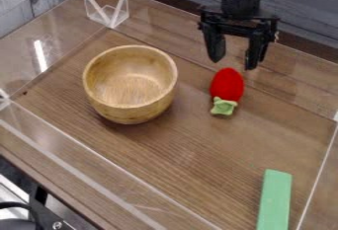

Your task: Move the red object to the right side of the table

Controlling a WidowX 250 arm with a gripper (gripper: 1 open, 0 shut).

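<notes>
The red object [227,86], a small matte toy fruit with a green leafy end pointing toward the near edge, lies on the brown wood-grain table [158,155] just right of the wooden bowl. My gripper [238,52] hangs just behind and above it, fingers pointing down and spread apart, open with nothing between them. It does not touch the fruit.
A wooden bowl [129,82] stands left of centre. A flat light-green bar [275,201] lies at the near right corner. Low clear acrylic walls [106,9] border the table.
</notes>
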